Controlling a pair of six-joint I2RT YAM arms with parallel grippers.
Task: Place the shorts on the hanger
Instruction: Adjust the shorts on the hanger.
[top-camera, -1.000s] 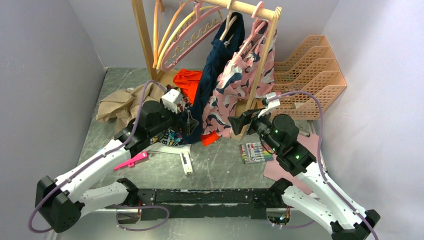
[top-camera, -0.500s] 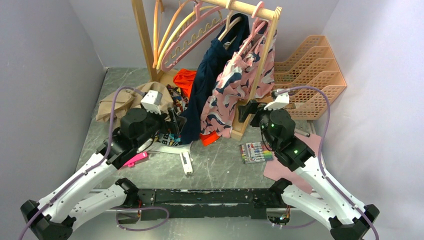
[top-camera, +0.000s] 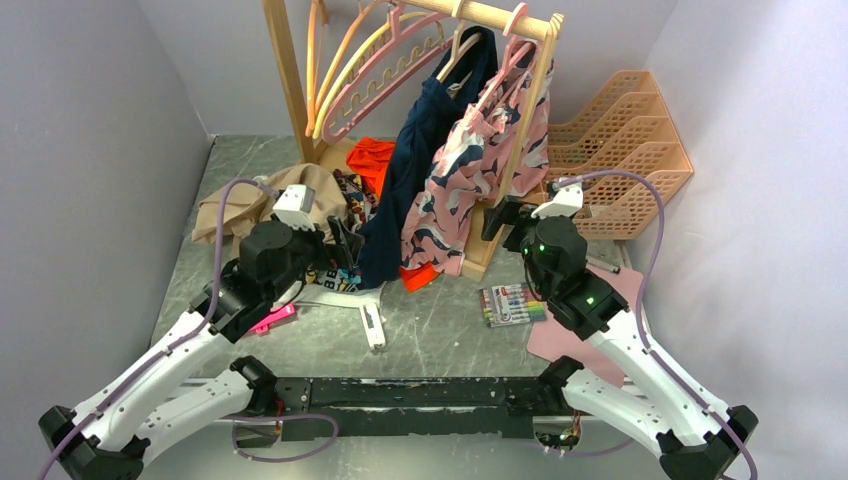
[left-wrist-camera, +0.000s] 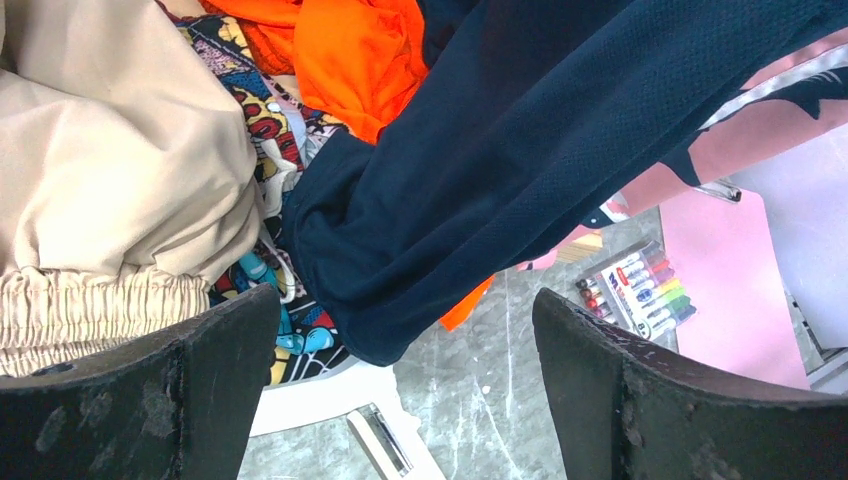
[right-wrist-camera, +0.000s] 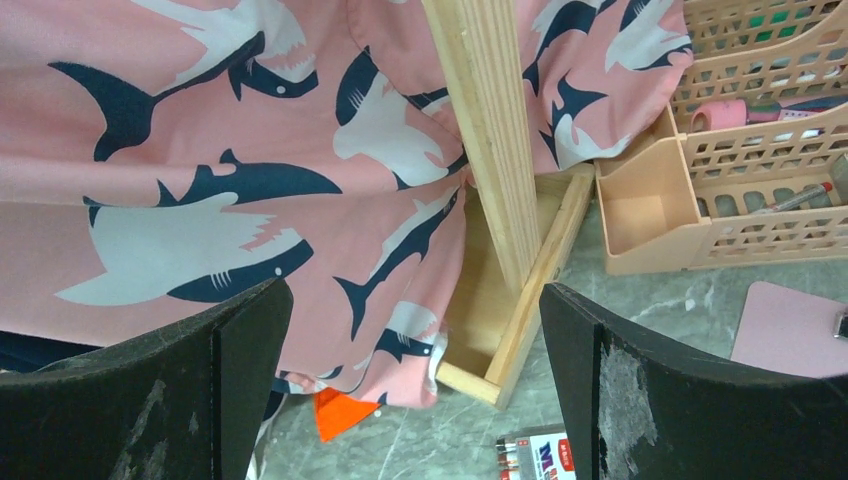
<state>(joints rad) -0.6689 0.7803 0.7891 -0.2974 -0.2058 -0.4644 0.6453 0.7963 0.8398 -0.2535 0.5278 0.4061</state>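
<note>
On the wooden rail (top-camera: 500, 17) the shorts (top-camera: 405, 180) hang from the hanger (top-camera: 458, 45), beside pink shark-print shorts (top-camera: 470, 170); left gripper (top-camera: 345, 238) has drawn back from the navy cloth in the last second; right gripper (top-camera: 497, 218) has eased off too; both stand wide open, gripping nothing; the placing looks done.

blocking: rack post (right-wrist-camera: 490, 130), pink shorts (right-wrist-camera: 200, 150), navy shorts (left-wrist-camera: 520, 150) | passable: table (top-camera: 440, 325) beside markers (top-camera: 513, 304)
</note>
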